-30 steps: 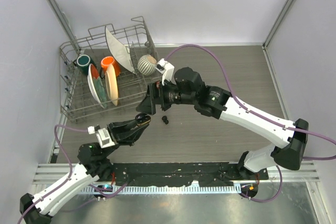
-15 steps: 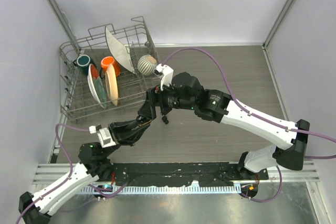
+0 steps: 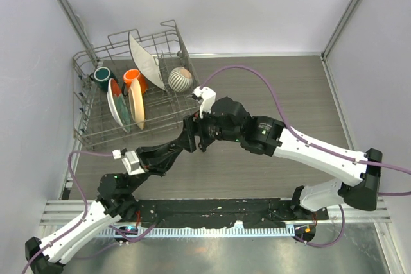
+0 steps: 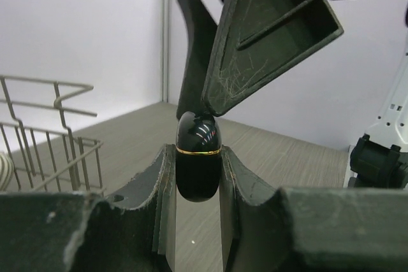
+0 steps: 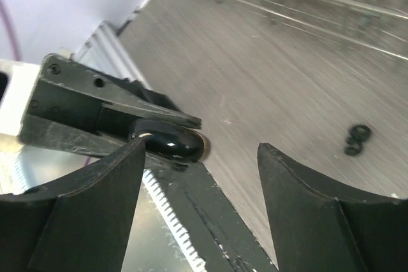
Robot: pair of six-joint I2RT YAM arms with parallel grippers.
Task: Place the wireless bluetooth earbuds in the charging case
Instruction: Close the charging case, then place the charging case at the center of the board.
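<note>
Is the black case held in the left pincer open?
No, the case clamped in the left pincer is closed, with its thin gold seam running unbroken across it.

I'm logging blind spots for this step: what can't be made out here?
- Inside of the charging case: it is shut in the left wrist view, so its contents are hidden.
- The earbuds: small and blurred in the right wrist view; number and facing unclear.
- Top view: the case is covered where the left hand and right hand meet.
</note>
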